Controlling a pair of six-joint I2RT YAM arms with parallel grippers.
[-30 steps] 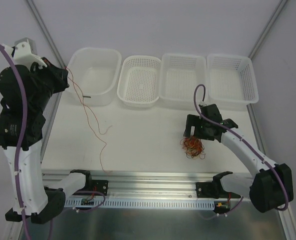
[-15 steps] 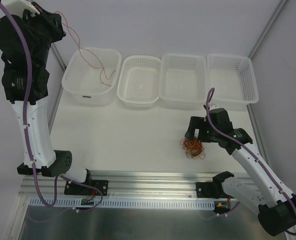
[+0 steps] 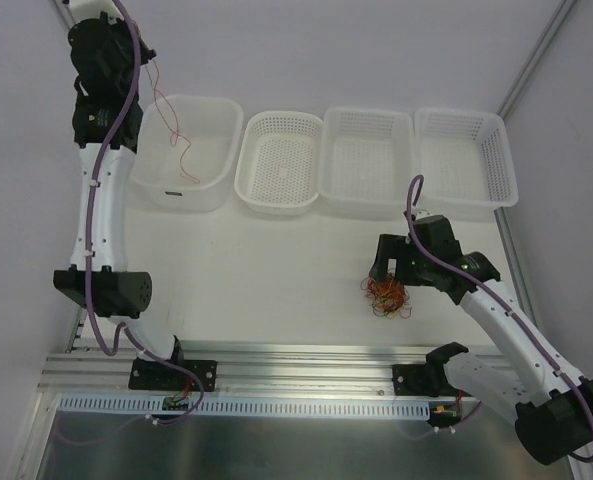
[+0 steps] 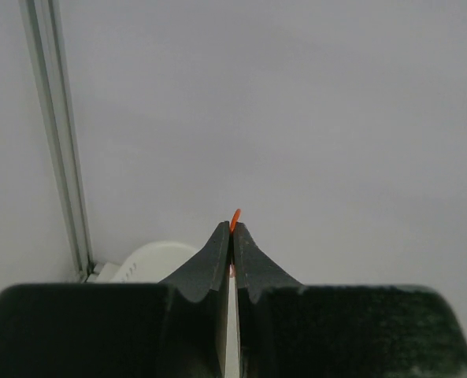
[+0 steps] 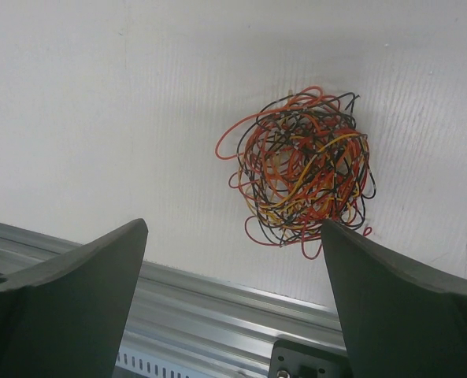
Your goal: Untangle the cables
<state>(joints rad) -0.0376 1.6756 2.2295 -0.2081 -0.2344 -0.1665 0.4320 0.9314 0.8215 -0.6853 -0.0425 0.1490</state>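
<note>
A small tangle of red, orange, yellow and black cables point(image 3: 387, 296) lies on the white table near the front; it fills the upper middle of the right wrist view point(image 5: 300, 169). My right gripper point(image 3: 388, 268) hovers just above and behind it, jaws wide open and empty. My left gripper point(image 3: 148, 52) is raised high at the far left, shut on one thin red-orange wire point(image 3: 177, 130) that hangs down into the leftmost tub point(image 3: 213, 185). In the left wrist view the wire's orange tip point(image 4: 235, 218) pokes out between the closed fingers.
Three perforated white baskets point(image 3: 278, 195) point(image 3: 367, 200) point(image 3: 465, 200) stand in a row right of the tub at the back. A small dark mark is on the tub's front wall. An aluminium rail point(image 3: 296, 360) runs along the table's front edge.
My left arm has swung up and back, lifting the single wire off the table until it hangs into the leftmost tub. My right arm has shifted slightly above the tangle.
</note>
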